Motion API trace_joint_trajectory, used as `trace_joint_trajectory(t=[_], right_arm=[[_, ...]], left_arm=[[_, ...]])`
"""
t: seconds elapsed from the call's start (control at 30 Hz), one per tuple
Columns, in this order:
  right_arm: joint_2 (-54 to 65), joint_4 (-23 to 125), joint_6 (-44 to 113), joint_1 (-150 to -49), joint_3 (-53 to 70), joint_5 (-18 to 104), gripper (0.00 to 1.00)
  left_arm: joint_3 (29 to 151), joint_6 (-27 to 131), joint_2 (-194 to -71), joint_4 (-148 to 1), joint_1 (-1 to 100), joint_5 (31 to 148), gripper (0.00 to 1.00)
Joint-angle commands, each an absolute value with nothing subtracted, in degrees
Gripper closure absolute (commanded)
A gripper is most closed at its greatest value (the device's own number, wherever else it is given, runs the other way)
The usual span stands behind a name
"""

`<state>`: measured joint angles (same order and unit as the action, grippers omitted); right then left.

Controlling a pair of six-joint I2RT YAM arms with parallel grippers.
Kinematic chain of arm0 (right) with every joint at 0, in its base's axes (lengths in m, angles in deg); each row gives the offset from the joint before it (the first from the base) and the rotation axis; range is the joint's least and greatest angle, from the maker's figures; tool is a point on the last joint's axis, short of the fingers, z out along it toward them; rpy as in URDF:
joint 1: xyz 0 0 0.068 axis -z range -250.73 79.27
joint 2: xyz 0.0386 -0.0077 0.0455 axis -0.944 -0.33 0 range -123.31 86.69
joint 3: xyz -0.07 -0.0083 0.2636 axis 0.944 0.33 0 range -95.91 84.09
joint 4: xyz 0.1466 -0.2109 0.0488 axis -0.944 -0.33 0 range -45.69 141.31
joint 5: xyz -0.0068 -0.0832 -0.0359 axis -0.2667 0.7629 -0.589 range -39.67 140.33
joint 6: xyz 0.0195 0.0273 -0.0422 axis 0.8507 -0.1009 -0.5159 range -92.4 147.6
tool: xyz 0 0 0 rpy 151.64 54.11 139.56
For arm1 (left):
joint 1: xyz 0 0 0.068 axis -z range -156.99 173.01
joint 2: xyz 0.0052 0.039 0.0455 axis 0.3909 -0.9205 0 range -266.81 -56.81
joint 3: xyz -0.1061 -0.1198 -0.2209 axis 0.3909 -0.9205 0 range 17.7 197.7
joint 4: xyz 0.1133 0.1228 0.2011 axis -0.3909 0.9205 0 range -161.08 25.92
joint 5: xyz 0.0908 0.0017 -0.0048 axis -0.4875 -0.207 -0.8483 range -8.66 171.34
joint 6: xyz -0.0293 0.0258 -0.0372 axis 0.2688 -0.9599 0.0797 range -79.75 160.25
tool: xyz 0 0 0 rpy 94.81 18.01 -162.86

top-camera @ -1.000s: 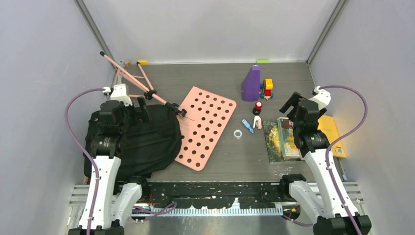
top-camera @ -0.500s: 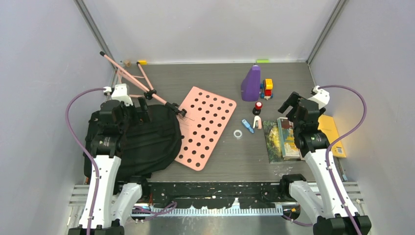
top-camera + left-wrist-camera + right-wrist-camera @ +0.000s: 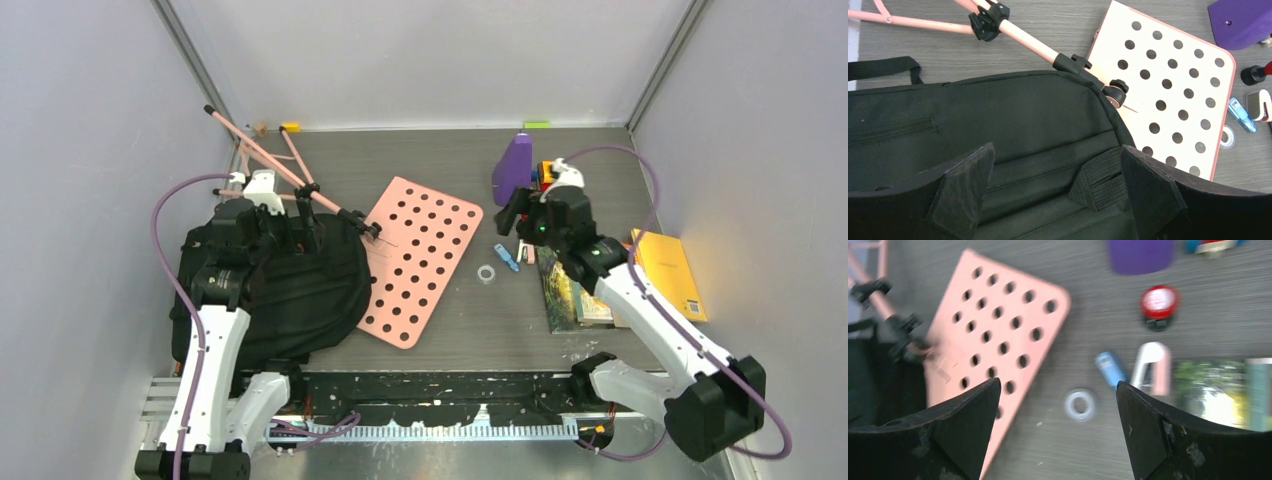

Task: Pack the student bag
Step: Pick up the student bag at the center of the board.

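**Position of task item.** Student bag: lower left of the top view, lying flat on the tabletop, right edge against the pink perforated board. No open compartment visible in any view.

**Left gripper.** Fingers spread wide, holding nothing, poised over the upper edge of the bag. In the left wrist view, only black fabric, a zipper line and a webbing strap below the fingers.

**Right gripper.** Fingers spread wide, holding nothing, above the small items at centre right of the top view: tape ring, blue clip-like item, red-capped item, pink-and-white item. Purple object just beyond, toward the top of the frame.

**Step in hand (judgement).** Approach for a pick from the small-item cluster. Nothing gripped yet, and no sign of any item inside the bag.

**Next move (judgement).**
1. Select one small item and centre it between the right fingers.
2. Lower to the tabletop and close without nudging the neighbours, which sit close together.
3. Use the left fingers to find and lift an opening on the bag before any transfer.

**Labels and writing.** None legible. Stacked books: green printed covers, text too small to read. Yellow book: no readable title. Right wrist view blurred.
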<state>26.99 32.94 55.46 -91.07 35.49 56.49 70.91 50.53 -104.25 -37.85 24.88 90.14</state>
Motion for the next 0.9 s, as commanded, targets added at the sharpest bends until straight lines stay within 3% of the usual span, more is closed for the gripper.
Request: trace_joint_trajectory(t=[0.0, 0.4, 0.87], right_arm=[[21.7, 40.6, 62.9, -102.5, 31.2, 54.7, 0.09], [-2.9, 49.7, 70.8, -125.7, 16.9, 54.4, 0.16], [-17.2, 46.8, 69.8, -131.1, 4.8, 51.3, 0.34]], left_arm=[[71.0, 50.3, -102.1, -38.6, 25.0, 84.9, 0.0], [70.6, 50.4, -99.7, -37.9, 25.0, 77.1, 0.0], [70.5, 50.1, -99.8, -37.9, 25.2, 76.3, 0.0]])
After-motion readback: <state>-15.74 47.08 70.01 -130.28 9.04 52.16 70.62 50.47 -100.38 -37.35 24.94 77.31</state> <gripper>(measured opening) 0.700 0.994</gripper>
